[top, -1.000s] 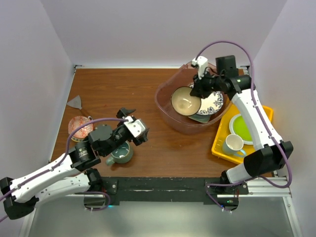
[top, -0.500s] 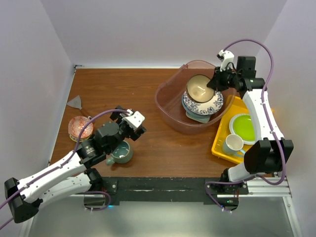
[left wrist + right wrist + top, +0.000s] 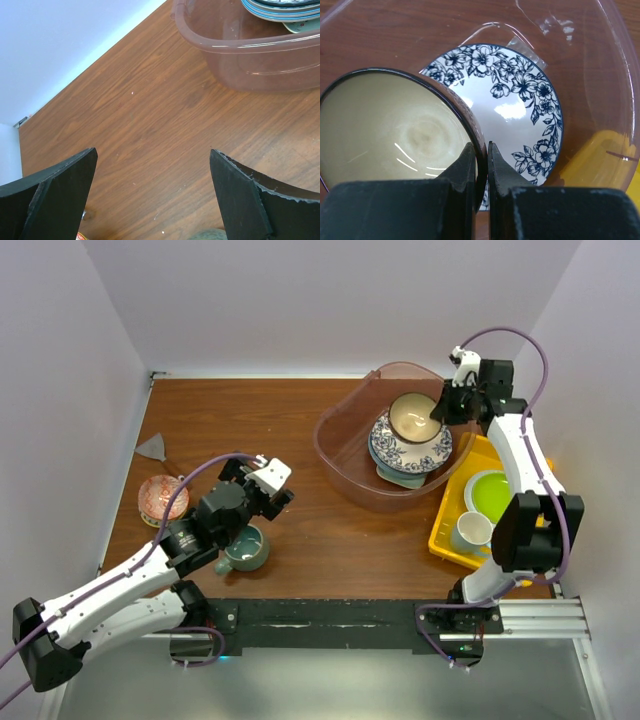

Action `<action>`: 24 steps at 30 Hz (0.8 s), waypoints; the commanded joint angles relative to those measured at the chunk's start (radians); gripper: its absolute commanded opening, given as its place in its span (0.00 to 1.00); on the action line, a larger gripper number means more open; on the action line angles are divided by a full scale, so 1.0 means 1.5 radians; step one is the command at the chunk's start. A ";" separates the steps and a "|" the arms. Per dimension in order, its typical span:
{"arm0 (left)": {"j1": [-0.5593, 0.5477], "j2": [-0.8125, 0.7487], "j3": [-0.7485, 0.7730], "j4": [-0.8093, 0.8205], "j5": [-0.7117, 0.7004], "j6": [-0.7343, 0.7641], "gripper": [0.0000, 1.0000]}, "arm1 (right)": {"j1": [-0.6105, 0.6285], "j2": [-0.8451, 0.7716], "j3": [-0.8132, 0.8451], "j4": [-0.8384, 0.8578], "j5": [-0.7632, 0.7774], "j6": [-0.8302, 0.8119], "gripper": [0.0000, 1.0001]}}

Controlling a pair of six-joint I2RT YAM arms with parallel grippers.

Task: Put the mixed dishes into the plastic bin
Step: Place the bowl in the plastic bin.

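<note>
The right gripper [image 3: 481, 150] is pinching the dark rim of a round bowl with a creamy beige inside [image 3: 395, 135], one finger on each side of its wall. The bowl is overlapping part of a white plate with blue flowers [image 3: 515, 105] inside the clear pinkish plastic bin [image 3: 600, 65]. A yellow shape [image 3: 600, 160] is showing through the bin's right wall.

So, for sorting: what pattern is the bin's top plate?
Plate: dark blue flowers on white; right wrist view.
</note>
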 commanded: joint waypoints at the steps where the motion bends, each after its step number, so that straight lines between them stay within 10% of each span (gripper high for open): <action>1: 0.010 -0.004 -0.001 0.032 -0.008 -0.019 1.00 | -0.001 0.022 0.031 0.073 0.008 0.033 0.00; 24: 0.025 -0.006 -0.003 0.033 -0.003 -0.023 1.00 | -0.001 0.089 0.025 0.064 0.017 -0.012 0.42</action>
